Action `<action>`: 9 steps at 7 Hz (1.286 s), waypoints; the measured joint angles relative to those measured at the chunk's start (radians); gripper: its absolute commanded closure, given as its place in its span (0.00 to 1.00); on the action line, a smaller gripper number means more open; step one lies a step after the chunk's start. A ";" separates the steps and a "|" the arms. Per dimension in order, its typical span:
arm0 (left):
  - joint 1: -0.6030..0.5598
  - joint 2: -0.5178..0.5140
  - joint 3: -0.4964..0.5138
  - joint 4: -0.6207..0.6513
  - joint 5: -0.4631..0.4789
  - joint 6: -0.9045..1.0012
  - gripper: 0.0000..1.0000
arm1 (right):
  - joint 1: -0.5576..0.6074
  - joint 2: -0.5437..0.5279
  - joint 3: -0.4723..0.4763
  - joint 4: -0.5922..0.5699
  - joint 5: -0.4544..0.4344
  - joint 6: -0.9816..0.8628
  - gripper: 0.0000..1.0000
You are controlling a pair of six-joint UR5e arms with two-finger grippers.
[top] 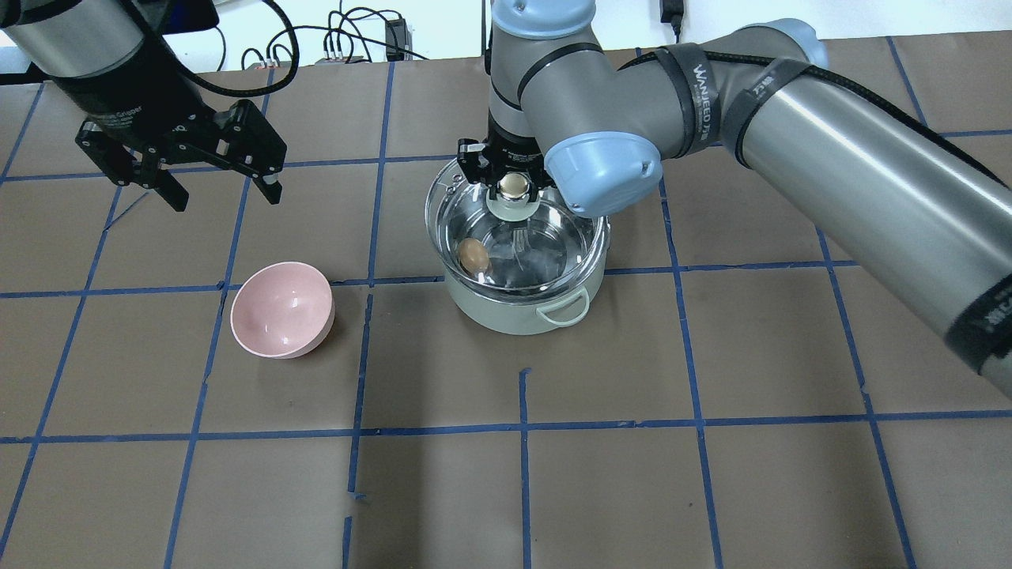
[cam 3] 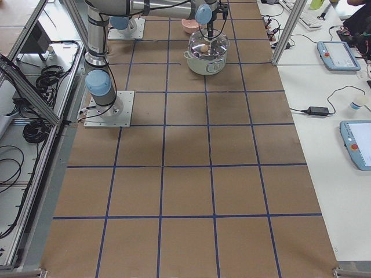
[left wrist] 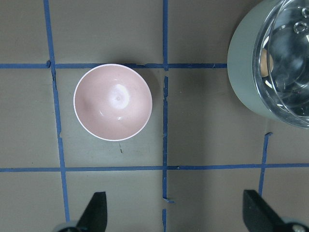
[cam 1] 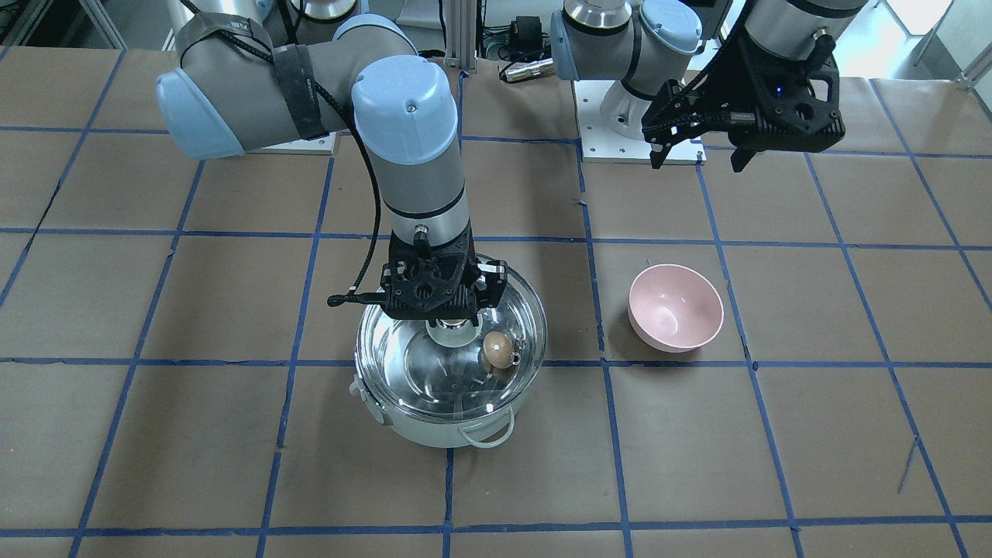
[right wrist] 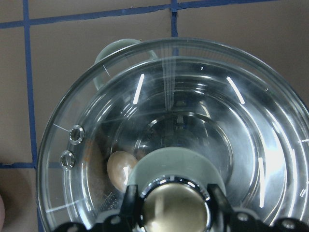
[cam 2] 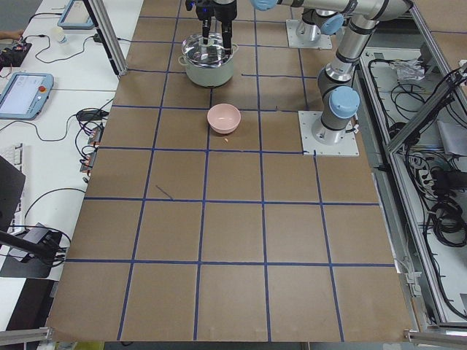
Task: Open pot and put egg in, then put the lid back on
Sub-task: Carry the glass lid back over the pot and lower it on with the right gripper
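Note:
The mint-green pot (cam 1: 434, 431) stands at mid-table, and also shows in the overhead view (top: 514, 314). The light-brown egg (cam 1: 497, 350) lies inside it (top: 473, 254), seen through the glass. My right gripper (top: 514, 186) is shut on the knob (right wrist: 176, 208) of the clear glass lid (cam 1: 387, 364). The lid sits over the pot, shifted slightly toward the pink bowl. I cannot tell whether it rests on the rim. My left gripper (top: 224, 196) hangs open and empty, high above the table, away from the pot.
An empty pink bowl (top: 281, 310) sits on the table on my left side of the pot, below the left wrist camera (left wrist: 113, 102). Brown paper with blue tape lines covers the table (top: 632, 442).

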 measured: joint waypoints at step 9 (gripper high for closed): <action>-0.004 0.001 -0.001 0.002 -0.004 -0.012 0.00 | 0.002 0.000 0.015 -0.003 -0.017 -0.039 0.40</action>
